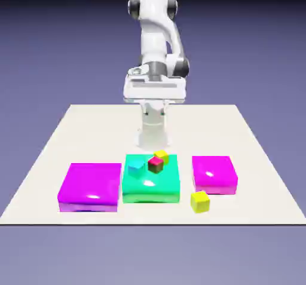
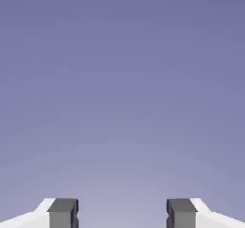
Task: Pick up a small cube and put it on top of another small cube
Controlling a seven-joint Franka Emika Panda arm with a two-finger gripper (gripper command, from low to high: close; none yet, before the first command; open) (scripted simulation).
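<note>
White table [image 1: 72, 128] carried three small cubes on a green block [image 1: 150, 185]; gripper [image 2: 122, 215] stood wide apart, holding nothing.

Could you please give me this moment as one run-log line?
gripper: open, empty | arm: raised at base | small cubes: unstacked on green block | yellow cube: on table

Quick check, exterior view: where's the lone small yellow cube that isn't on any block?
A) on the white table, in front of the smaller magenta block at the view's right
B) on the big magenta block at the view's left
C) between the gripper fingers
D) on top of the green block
A: the small yellow cube sits on the white table, just in front of the smaller magenta block at the view's right, off every block.
</note>
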